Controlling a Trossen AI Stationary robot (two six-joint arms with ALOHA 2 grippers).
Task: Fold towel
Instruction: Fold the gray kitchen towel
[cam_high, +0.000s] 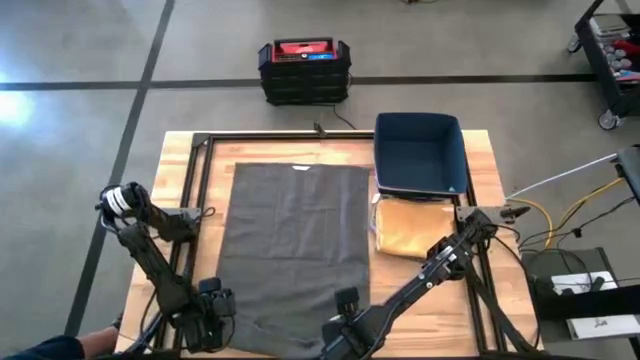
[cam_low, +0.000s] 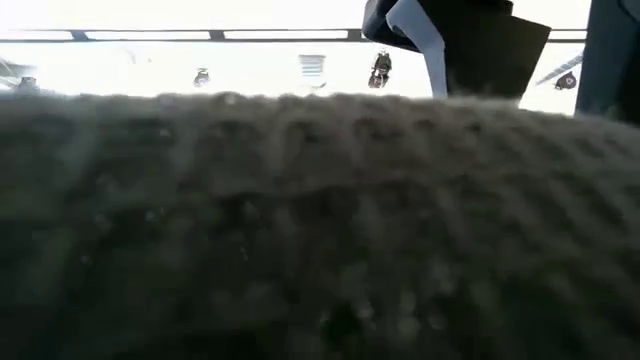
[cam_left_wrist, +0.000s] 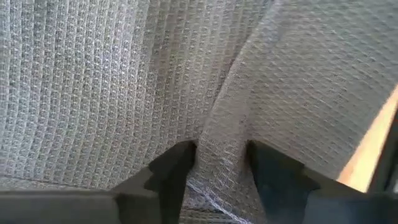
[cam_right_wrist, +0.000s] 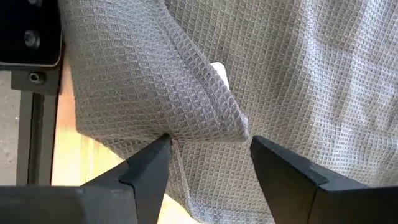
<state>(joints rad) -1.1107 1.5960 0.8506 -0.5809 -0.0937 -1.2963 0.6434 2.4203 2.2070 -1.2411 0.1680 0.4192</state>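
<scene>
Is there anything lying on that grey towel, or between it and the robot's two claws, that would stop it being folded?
Nothing visible. The grey towel lies bare; the blue bin and tan cloth sit beside it. Both the left gripper and right gripper already have fabric between their fingers.

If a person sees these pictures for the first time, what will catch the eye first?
The large grey towel lies spread flat across the middle of the wooden table. At its near edge the left gripper pinches a raised fold of the cloth, and the right gripper straddles another fold with its fingers apart. Behind on the right, a dark blue bin stands with a tan cloth in front of it.
</scene>
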